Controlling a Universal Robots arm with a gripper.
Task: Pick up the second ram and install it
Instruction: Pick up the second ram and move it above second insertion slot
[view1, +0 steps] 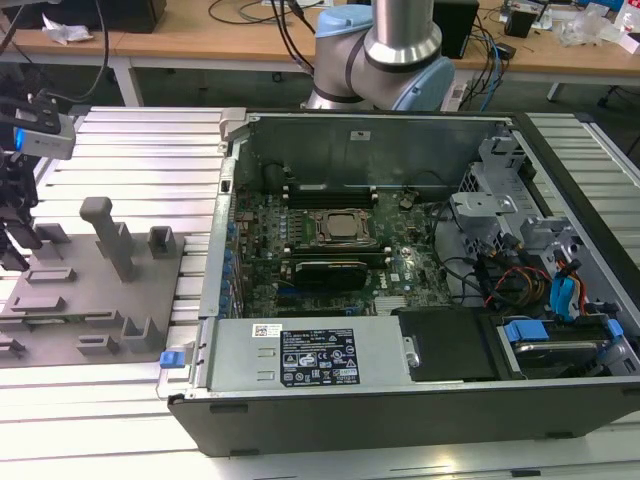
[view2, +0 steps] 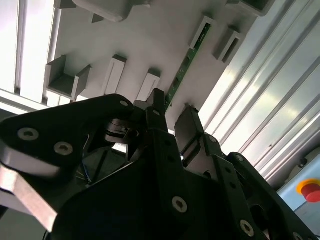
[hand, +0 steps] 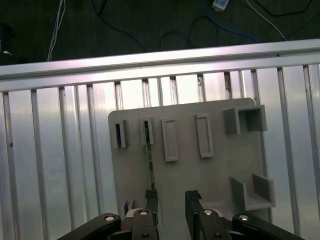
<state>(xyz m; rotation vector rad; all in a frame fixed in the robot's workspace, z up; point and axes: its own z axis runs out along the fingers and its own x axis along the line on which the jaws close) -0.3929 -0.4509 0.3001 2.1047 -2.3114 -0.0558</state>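
A black two-fingered tool (hand: 171, 198) hangs over a grey holder plate (hand: 200, 175) that lies on a ribbed aluminium bench (hand: 60, 175). In the exterior view the plate sits near the bench's edge at the exterior view's left, right beside an open computer case (view1: 400, 430).

The second ram (hand: 149, 160), a thin green stick, stands on edge on the plate. It runs from a slotted post near the plate edge that faces the bench's rim towards the opposite edge, below the tool. It has not been lifted.

The tool is released: its two fingers (hand: 150, 199) stand apart, with only bare plate showing between them. In both wrist views the near end of the stick lines up with one finger rather than with the gap.

The main risk, as I judge it, is that offset. A straight descent could bring that finger down on the stick's top edge, bending it or tipping it out of its posts. A close from here would grip nothing, or nudge the stick sideways. The neighbouring posts (hand: 170, 140) stand close enough for a finger to catch on them.
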